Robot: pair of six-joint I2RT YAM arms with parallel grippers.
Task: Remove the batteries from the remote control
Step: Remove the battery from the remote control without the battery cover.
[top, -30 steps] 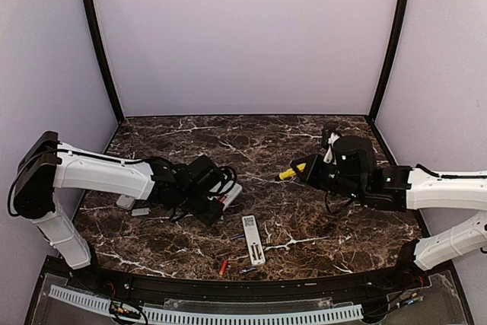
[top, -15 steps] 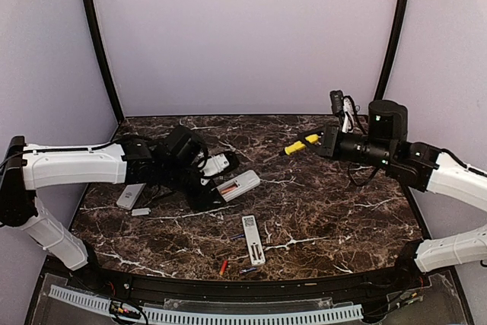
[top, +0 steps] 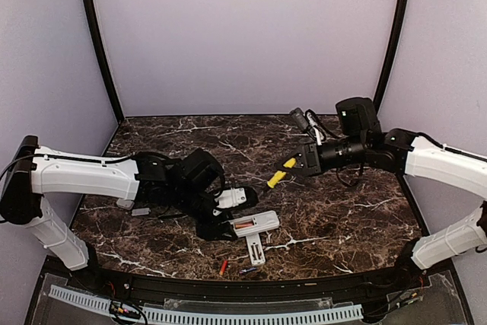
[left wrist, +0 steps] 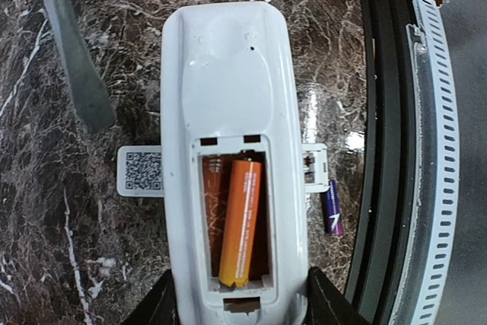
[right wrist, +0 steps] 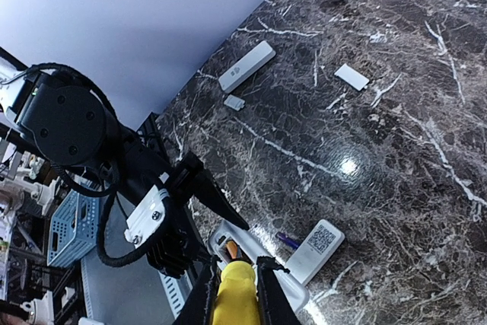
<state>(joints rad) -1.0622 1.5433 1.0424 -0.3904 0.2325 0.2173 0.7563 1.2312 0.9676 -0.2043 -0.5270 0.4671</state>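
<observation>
Clamping the remote control (left wrist: 232, 74) across its width, the left gripper (top: 225, 224) presents the uncovered bay facing up. Two orange batteries (left wrist: 240, 222) lie inside, lengthwise along the remote, the upper one slightly askew. The right gripper (top: 306, 160), closed tight around a yellow-handled screwdriver (top: 278, 176), hangs beyond the remote's far end, its tip slanting toward the bay but apart from it.

Probably a robotics lab cell: plain lilac wall panels (top: 243, 36) and black curved posts (top: 97, 36) enclose a dark marble-patterned bench (top: 350, 211). A white slotted cable duct (top: 205, 314) lines its near edge.
</observation>
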